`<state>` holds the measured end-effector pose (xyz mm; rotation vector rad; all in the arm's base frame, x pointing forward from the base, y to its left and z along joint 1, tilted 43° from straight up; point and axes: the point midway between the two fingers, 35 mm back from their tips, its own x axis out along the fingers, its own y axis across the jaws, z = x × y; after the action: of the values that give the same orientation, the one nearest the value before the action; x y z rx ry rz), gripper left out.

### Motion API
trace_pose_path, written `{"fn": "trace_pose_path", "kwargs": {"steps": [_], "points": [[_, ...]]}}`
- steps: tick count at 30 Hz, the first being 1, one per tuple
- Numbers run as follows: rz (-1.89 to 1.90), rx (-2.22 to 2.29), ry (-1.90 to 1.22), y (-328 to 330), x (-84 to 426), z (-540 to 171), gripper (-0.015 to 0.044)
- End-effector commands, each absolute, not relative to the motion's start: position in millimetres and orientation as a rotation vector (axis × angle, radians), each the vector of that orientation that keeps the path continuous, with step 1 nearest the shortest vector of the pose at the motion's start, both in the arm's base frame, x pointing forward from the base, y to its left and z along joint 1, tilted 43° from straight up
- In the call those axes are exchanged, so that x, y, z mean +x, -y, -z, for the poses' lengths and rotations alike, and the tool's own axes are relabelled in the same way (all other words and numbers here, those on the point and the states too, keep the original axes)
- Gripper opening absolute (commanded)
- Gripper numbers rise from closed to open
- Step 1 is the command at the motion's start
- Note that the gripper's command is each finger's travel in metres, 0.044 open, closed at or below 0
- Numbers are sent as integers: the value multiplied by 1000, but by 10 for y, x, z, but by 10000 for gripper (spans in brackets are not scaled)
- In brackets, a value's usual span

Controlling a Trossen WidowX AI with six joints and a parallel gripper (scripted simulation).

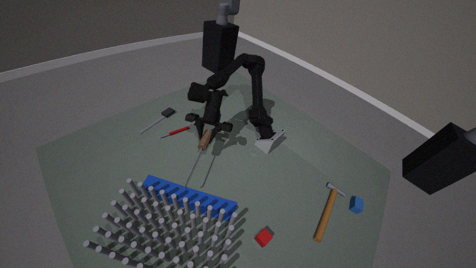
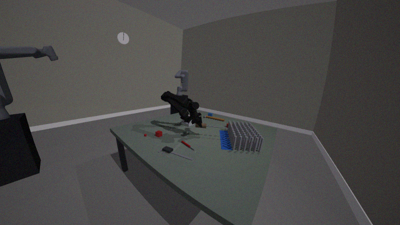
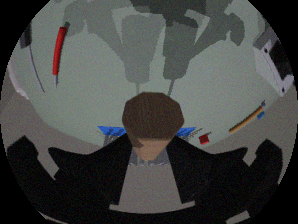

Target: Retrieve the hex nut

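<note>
"Black, the robot's hand (image 1: 205, 138) (image 2: 200, 124) (image 3: 149, 133), and what's in it?"

"A brown wooden handle (image 1: 204, 143) (image 2: 202, 126) (image 3: 153, 116), clamped between the fingers. Its thin metal shaft (image 1: 193, 167) (image 2: 216, 127) slants down toward the spacers, raised off the green tabletop (image 1: 282, 186) (image 2: 223, 179) (image 3: 90, 100)."

"Anything beside the hand?"

"A slim red-handled tool (image 1: 178, 130) (image 2: 186, 144) (image 3: 59, 50), lying flat, then a thin grey rod with a dark block-shaped end (image 1: 168, 112) (image 2: 167, 149) (image 3: 26, 35)."

"And farther off?"

"Blue tape, one strip (image 1: 190, 193) (image 2: 223, 142) (image 3: 107, 131), runs along the near edge of the grey metal spacers (image 1: 161, 220) (image 2: 240, 142), which stand upright in rows."

"Where's the hex nut?"

"Can't tell; I can't make it out."

"Past the spacers?"

"Off to one side, a red block (image 1: 263, 237) (image 2: 227, 125) (image 3: 204, 139). Beyond it, a wooden-handled hammer (image 1: 326, 215) (image 2: 214, 118) (image 3: 246, 119) lies near a blue block (image 1: 356, 204) (image 2: 210, 114) (image 3: 260, 115)."
</note>
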<state>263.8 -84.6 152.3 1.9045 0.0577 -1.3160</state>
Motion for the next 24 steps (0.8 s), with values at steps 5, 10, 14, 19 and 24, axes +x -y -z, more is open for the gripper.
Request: {"fn": "trace_pose_path", "kwargs": {"steps": [5, 10, 14, 19, 24], "points": [[1312, 1910, -55, 556, 2674, -1832, 0], [1305, 1909, -52, 390, 2656, -2007, 0], [1301, 1875, -70, 489, 2658, -1926, 0], [1265, 1741, -132, 534, 2666, -1996, 0], [1230, 1600, -193, 583, 2671, -2069, 0]]}}
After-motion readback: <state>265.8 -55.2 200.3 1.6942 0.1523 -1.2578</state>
